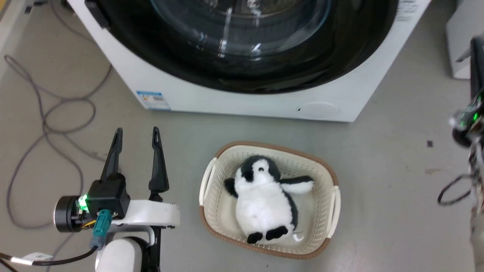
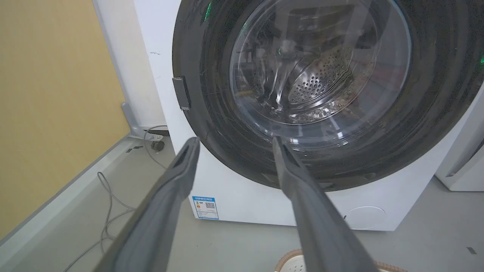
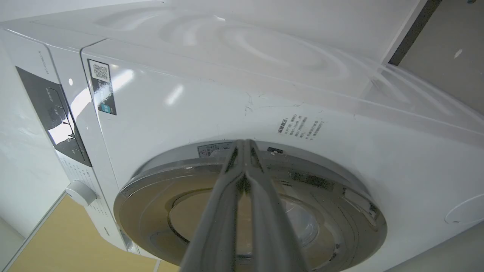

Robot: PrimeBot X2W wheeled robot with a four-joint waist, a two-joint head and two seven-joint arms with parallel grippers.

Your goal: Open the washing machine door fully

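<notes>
Your left claw (image 1: 137, 130) hangs spread, just before the washing machine door (image 2: 321, 87). Your right claw (image 3: 245, 145), pinched together, points at its rim.

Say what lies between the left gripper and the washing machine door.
Head view: from left gripper to washing machine door, bare floor, then the washing machine's white front bearing a blue sticker.

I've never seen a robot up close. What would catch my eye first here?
The washing machine door, a huge glossy black disc with a glass centre, spans the white washing machine at the top of the head view. On the floor before it, a plush penguin lies on its back in a cream basket. The left gripper stands open at lower left.
</notes>
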